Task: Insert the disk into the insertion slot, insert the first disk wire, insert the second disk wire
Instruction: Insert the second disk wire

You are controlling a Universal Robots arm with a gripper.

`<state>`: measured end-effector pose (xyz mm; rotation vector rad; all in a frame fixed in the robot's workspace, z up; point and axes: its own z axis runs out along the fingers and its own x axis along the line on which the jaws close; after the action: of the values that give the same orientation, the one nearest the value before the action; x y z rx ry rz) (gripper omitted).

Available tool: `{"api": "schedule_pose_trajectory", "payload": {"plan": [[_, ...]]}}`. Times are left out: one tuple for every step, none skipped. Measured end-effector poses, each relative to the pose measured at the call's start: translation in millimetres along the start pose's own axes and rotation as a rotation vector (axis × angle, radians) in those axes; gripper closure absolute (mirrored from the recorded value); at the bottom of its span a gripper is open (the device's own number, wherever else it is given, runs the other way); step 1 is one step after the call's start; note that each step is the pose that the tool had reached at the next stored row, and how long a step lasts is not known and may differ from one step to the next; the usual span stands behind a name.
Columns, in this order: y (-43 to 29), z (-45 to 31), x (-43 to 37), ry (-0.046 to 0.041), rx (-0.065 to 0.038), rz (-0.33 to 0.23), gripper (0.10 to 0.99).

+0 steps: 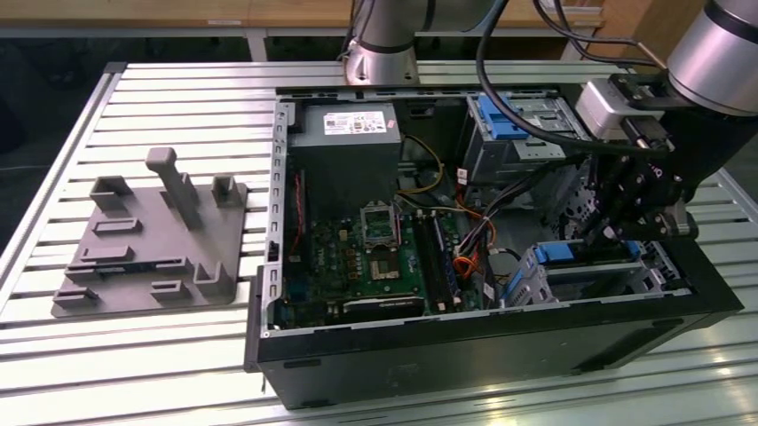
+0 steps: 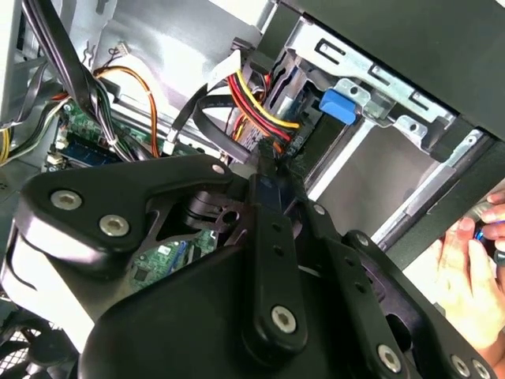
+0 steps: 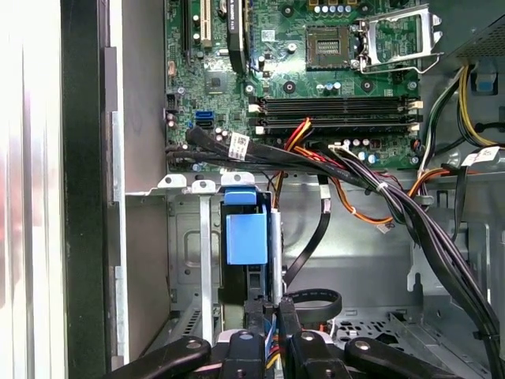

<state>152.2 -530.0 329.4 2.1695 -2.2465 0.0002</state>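
The disk sits inside the insertion slot (image 1: 598, 277), a small silver perforated cage at the case's near corner on the exterior view's right. The disk's blue carrier end (image 1: 555, 254) shows at the cage mouth, and in both wrist views (image 3: 246, 237) (image 2: 340, 105). My gripper (image 1: 606, 232) hangs just over that end of the cage. Its fingers (image 3: 268, 328) stand close together on a disk wire, a connector with red, yellow and black leads (image 2: 264, 118), right by the disk's end. The disk's label is hidden.
A thick black cable bundle (image 3: 410, 213) crosses beside the cage, and a flat black cable (image 3: 312, 237) loops near my fingers. The motherboard (image 1: 379, 257), grey power supply (image 1: 346, 133) and taller bay with blue latch (image 1: 509, 115) share the case. A grey fixture (image 1: 154, 240) lies outside. A person's hand (image 2: 465, 260) is beyond the case wall.
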Motion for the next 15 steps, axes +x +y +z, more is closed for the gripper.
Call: {"api": "schedule_pose_trajectory", "payload": {"plan": [[0.0,0.0,0.0,0.0,0.0,0.0,0.89],[0.0,0.2,-0.1,-0.0003,0.0,0.0,0.89],[0.1,0.3,-0.5,-0.001,0.0,0.0,0.89],[0.1,0.2,-0.8,-0.002,0.0,0.0,0.89],[0.1,-0.7,-0.9,-0.0028,0.0,0.0,0.89],[0.1,-2.0,-0.9,-0.0036,0.0,-0.001,0.89],[0.1,-3.7,-0.8,-0.0028,0.0,-0.001,0.89],[0.1,-5.9,-0.7,0.0005,0.0,-0.001,0.89],[0.1,-7.0,-0.7,0.0016,0.0,-0.001,0.89],[0.2,-7.4,-0.7,0.0016,0.0,-0.001,0.89],[0.2,-8.0,-0.6,0.0021,0.0,-0.001,0.89],[0.2,-8.2,-0.7,0.0025,0.0,-0.001,0.89],[0.2,-8.4,-0.7,0.0031,0.0,-0.001,0.89],[0.3,-8.4,-0.7,0.0039,0.0,-0.001,0.89],[0.4,-8.5,-0.6,0.0046,0.0,-0.001,0.89]]}}
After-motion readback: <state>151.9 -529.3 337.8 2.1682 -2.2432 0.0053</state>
